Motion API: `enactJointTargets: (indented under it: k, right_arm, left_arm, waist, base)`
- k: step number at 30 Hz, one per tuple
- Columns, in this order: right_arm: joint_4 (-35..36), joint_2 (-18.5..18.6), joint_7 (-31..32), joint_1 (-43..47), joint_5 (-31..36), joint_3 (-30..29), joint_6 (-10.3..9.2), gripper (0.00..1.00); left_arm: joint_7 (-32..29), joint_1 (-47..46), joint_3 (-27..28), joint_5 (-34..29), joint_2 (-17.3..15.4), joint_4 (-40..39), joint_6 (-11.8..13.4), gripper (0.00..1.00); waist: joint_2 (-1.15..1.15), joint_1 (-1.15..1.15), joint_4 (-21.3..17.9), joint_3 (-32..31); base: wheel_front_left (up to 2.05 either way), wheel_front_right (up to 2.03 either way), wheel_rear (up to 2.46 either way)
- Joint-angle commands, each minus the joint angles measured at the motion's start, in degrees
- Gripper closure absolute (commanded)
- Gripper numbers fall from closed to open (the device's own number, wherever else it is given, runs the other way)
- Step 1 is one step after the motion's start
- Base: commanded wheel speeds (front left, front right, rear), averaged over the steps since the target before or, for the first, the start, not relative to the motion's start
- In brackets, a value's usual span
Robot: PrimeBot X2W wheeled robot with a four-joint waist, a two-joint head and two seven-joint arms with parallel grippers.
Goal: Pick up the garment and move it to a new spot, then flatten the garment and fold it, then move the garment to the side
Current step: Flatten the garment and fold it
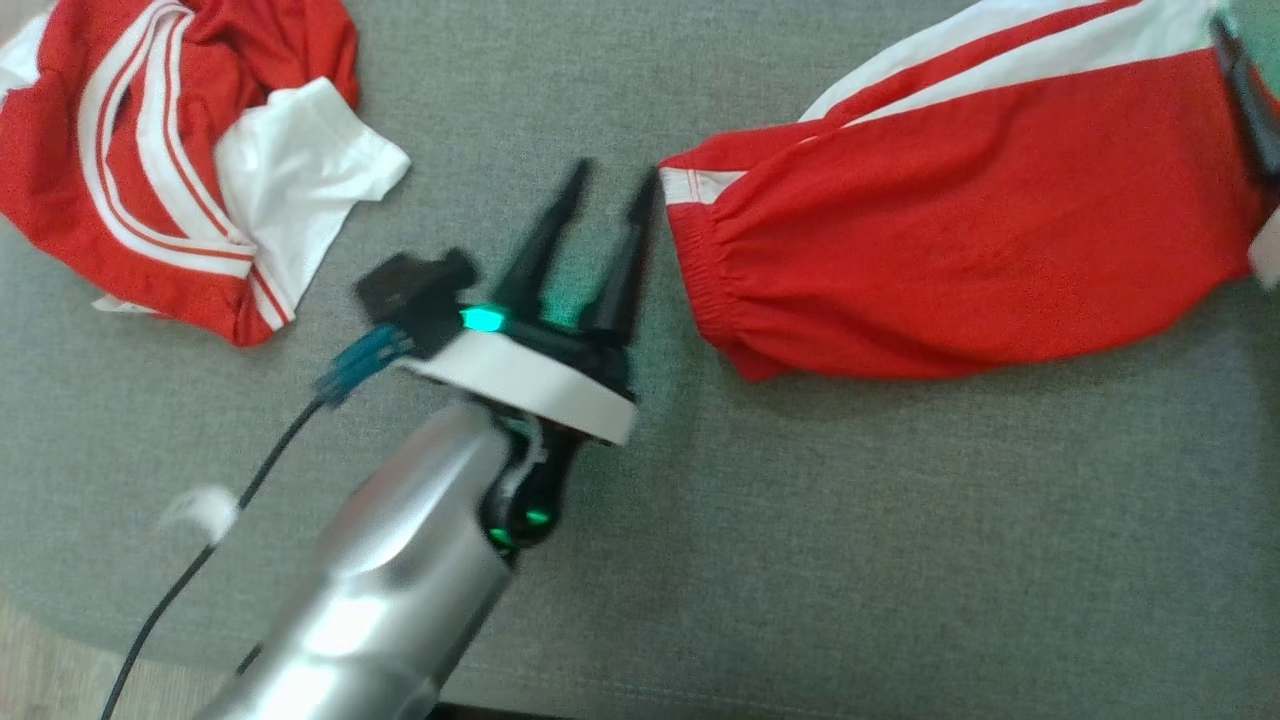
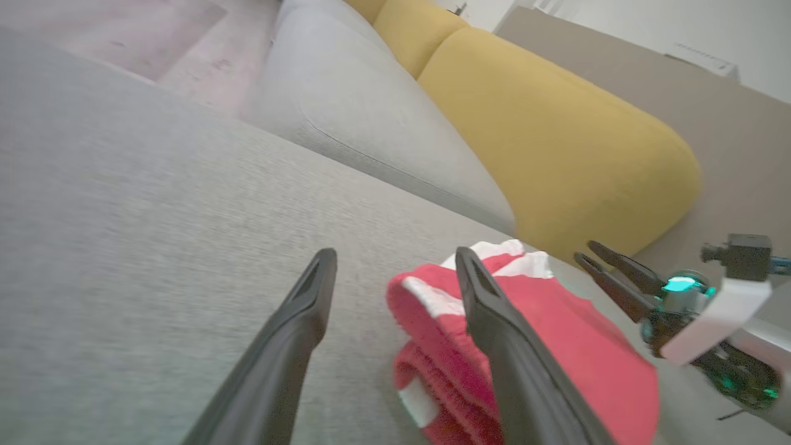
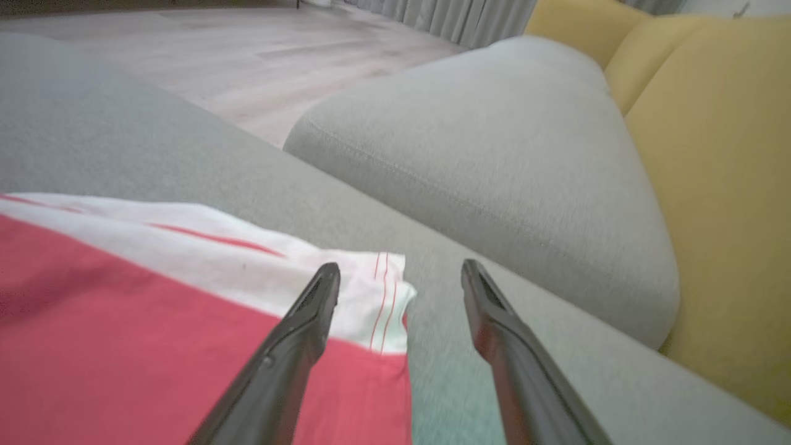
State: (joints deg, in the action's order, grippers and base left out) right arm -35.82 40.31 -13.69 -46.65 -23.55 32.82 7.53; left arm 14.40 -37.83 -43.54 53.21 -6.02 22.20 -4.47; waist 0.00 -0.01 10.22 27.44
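1. The red garment [image 1: 960, 220] lies folded on the grey sofa [image 1: 850, 550]; the folding looks done.
2. The left tool [image 1: 613, 182] and the right tool [image 3: 400, 271] are spread and empty.
3. Moving it aside probably remains.

Seat cushion [image 1: 800, 560]: lies under everything.
Folded garment [image 1: 960, 220]: flat on the cushion, at right.
Crumpled garment [image 1: 150, 150]: on the cushion, far left, well apart.
Left gripper [image 1: 614, 180]: between both garments, just beside the folded one's left end.
Right gripper [image 3: 400, 270]: at its right end.

no text, label or number can be read anywhere.
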Motion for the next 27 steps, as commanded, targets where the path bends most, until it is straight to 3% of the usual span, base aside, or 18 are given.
enactJointTargets:
  k: [1, 5, 8, 10, 11, 12, 13, 14, 20, 27]
  right_arm:
    - [-0.4, 0.5, -0.2, 2.9, -1.5, 0.2, -0.04, 0.0]
    - [-4.4, -0.6, 2.9, 4.9, -7.1, 0.7, -0.04, 0.0]
    - [-7.1, -1.0, 7.0, 6.0, -11.3, 1.6, -0.04, 0.0]
    - [-8.3, -1.2, 10.1, 6.8, -14.0, 2.8, -0.04, 0.0]
    - [-9.0, -1.3, 11.4, 7.2, -15.7, 2.9, -0.04, 0.11]
    - [-9.6, -1.3, 12.4, 7.5, -17.3, 2.9, -0.04, 0.54]
    - [-9.9, -1.4, 13.0, 7.8, -18.5, 3.0, -0.04, 0.83]
    - [-10.1, -1.4, 13.3, 8.1, -19.7, 3.2, -0.04, 1.0]
    - [-12.9, -1.6, 9.8, 9.1, -22.7, 2.7, -0.04, 1.0]
    - [-17.1, 1.2, 6.1, 11.4, -22.7, 1.2, -0.04, 1.0]
  left_arm:
    - [0.5, 1.8, 5.0, -3.7, -1.3, -3.2, 1.9, 0.0]
    - [0.6, 9.1, 15.3, -18.8, 0.0, -13.0, 7.8, 0.0]
    - [0.6, 15.2, 19.0, -29.8, 1.0, -19.8, 11.2, 0.0]
    - [0.6, 18.8, 19.9, -34.4, 1.7, -23.1, 12.0, 0.0]
    - [0.6, 20.4, 20.1, -36.1, 1.9, -24.4, 12.1, 0.0]
    - [0.6, 21.9, 20.3, -37.4, 2.2, -25.6, 12.4, 0.0]
    - [0.6, 23.2, 20.5, -39.0, 2.3, -26.5, 12.7, 0.0]
    - [0.6, 24.3, 20.5, -40.8, 2.4, -27.3, 13.0, 0.0]
    - [0.6, 29.6, 20.9, -47.7, 1.9, -28.2, 15.1, 0.0]
    - [0.6, 31.6, 21.5, -49.0, 1.2, -27.5, 14.6, 0.0]
  waist:
    - [0.0, 0.01, 0.1, -0.9]
    - [0.0, 0.01, 1.5, -2.1]
    - [0.0, 0.01, 3.0, -3.0]
    - [0.0, 0.01, 4.2, -3.7]
    - [0.0, 0.01, 4.7, -4.2]
    - [0.0, 0.01, 5.1, -4.7]
    - [0.0, 0.01, 5.4, -5.2]
    - [0.0, 0.01, 5.6, -5.8]
    - [0.0, 0.01, 3.7, -10.1]
    - [0.0, 0.01, -1.3, -12.9]
  base:
    - [0.0, 0.0, 0.0]
    - [0.0, 0.0, 0.0]
    - [0.0, 0.0, 0.0]
    - [0.0, 0.0, 0.0]
    - [0.0, 0.0, 0.0]
    - [0.0, 0.0, 0.0]
    - [0.0, 0.0, 0.0]
    - [0.0, 0.0, 0.0]
    - [0.0, 0.0, 0.0]
    - [0.0, 0.0, 0.0]
